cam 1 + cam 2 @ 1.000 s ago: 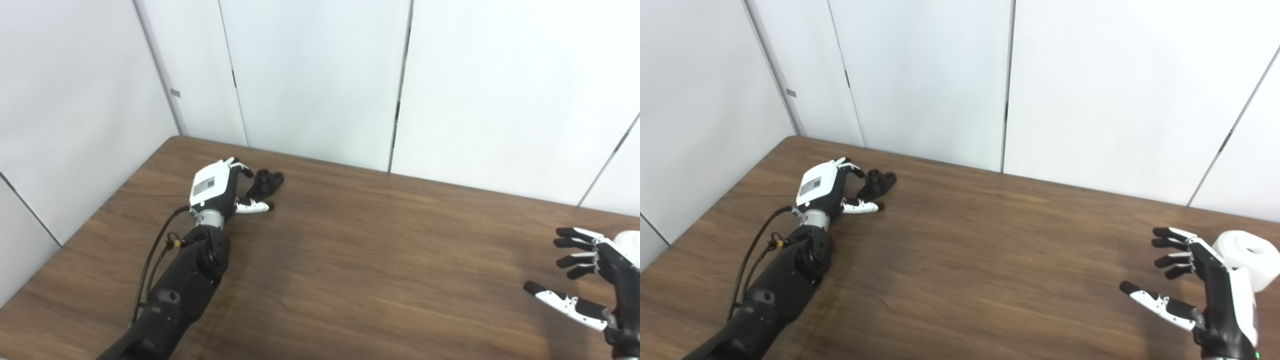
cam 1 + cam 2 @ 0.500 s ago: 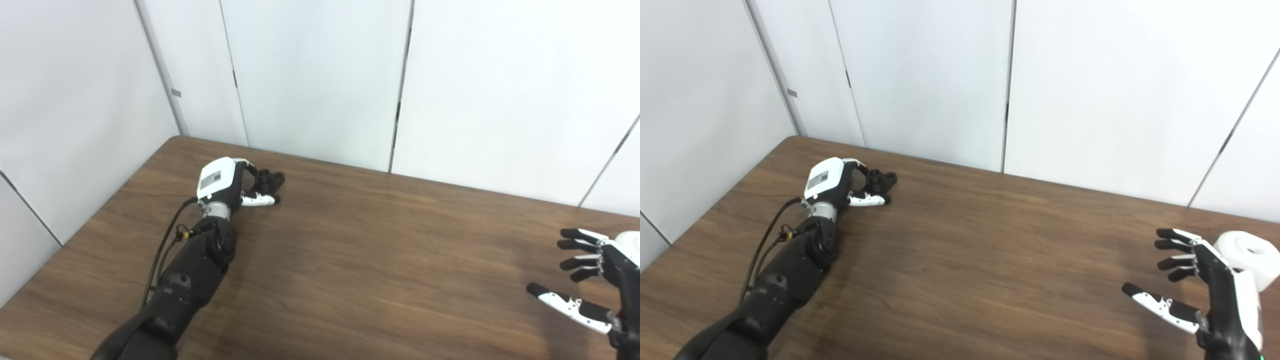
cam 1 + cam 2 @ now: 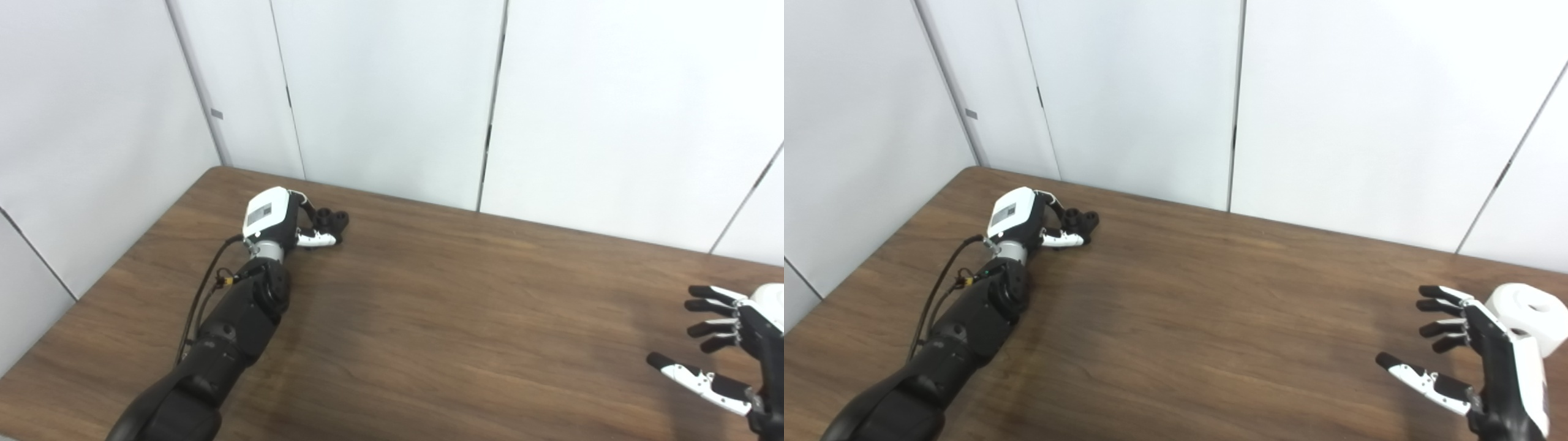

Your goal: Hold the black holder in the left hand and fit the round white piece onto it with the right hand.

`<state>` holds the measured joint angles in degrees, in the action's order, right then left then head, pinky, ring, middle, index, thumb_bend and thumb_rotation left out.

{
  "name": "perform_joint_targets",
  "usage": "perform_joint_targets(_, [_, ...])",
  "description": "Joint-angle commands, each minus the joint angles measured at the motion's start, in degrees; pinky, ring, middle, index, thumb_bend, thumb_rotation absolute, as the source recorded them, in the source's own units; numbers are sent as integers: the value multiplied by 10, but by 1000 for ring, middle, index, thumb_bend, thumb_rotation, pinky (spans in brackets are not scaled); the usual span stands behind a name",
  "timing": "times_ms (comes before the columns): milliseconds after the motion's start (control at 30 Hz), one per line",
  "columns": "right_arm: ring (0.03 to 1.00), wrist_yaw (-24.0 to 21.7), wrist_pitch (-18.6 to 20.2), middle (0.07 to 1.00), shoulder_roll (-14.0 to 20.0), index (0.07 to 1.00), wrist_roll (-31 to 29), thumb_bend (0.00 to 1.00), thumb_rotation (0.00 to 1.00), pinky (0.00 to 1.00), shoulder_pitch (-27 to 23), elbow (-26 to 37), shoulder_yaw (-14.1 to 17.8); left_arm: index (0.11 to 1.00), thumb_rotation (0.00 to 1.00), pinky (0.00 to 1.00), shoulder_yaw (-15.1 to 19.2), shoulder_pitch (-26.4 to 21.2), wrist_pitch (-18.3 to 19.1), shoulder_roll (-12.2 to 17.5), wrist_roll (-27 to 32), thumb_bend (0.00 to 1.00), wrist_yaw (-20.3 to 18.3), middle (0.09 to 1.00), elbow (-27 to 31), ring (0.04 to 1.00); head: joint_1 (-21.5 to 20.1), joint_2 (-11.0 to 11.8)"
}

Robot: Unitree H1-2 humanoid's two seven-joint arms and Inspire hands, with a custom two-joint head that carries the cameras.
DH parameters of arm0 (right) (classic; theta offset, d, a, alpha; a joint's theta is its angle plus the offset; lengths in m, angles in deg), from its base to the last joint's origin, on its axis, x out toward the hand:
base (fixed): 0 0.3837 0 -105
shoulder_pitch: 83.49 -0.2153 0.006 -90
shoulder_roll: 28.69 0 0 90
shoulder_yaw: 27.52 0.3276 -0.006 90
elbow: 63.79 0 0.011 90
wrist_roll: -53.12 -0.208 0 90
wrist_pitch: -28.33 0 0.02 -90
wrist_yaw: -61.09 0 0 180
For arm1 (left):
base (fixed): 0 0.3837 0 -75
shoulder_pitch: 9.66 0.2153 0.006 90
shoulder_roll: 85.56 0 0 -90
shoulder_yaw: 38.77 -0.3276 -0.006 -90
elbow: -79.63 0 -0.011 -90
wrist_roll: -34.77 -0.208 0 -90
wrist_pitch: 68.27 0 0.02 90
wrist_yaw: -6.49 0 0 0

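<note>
- The step in hand looks like the first grasp: the left hand [image 3: 1020,220] is at the black holder [image 3: 1081,219], near the far left corner of the counter [image 3: 1200,318].
- Its fingers curl over the holder's near end and the thumb lies along its front side; whether the grip is fully closed I cannot tell, since the hand's own body hides the contact.
- The holder appears to rest on the counter, not yet lifted.
- The right hand [image 3: 1488,361] hovers at the far right with fingers spread and thumb out, holding nothing.
- The round white piece [image 3: 1528,313] stands on the counter just behind that hand, partly hidden by it; a hollow shows in its top.
- The two task things are well apart, at opposite ends of the counter.
- Next, I judge, the left hand must firm its hold and raise the holder, while the right hand turns toward the white piece and wraps around it.
</note>
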<state>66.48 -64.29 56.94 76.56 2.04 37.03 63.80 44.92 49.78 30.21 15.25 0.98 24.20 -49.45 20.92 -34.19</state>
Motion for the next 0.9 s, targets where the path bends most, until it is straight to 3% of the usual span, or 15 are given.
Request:
perform_joint_targets(0, [527, 10, -25, 655, 7, 698, 0, 626, 0, 406, -12, 13, 5, 379, 230, 685, -6, -2, 3, 8, 6, 922, -16, 742, 20, 811, 0, 0])
perform_joint_targets(167, [532, 9, -23, 655, 4, 697, -2, 623, 0, 414, -14, 11, 4, 365, 201, 712, -15, 12, -9, 16, 2, 946, -28, 741, 52, 824, -3, -2])
perform_joint_targets(200, [531, 10, -22, 656, 3, 698, -3, 622, 0, 413, -15, 10, 4, 419, 139, 722, -19, 18, -19, 18, -1, 740, -28, 743, 62, 829, -6, -3])
perform_joint_targets(233, [536, 10, -22, 657, 2, 698, -3, 622, 0, 415, -16, 9, 4, 447, 109, 728, -22, 22, -26, 20, -2, 634, -28, 744, 69, 827, -6, -3])
perform_joint_targets(300, [543, 10, -15, 661, 1, 699, 3, 618, 0, 421, -18, 10, 2, 471, 83, 762, -31, 36, -37, 22, -3, 546, -41, 754, 98, 842, -16, -4])
perform_joint_targets(467, [544, 17, -30, 660, 2, 699, 9, 613, 0, 429, -26, -6, -1, 477, 75, 797, -51, 64, -79, 26, 18, 524, -99, 802, 156, 900, -36, -6])
perform_joint_targets(633, [534, 29, -54, 651, 4, 696, 14, 610, 0, 417, -37, -29, -4, 480, 70, 744, -77, 84, -141, 21, 29, 525, -141, 828, 200, 877, -64, -9])
perform_joint_targets(867, [527, 40, -79, 649, 5, 702, 20, 607, 0, 409, -46, -48, -2, 483, 69, 784, -122, 89, -199, -5, 32, 524, -198, 866, 249, 909, -108, -18])
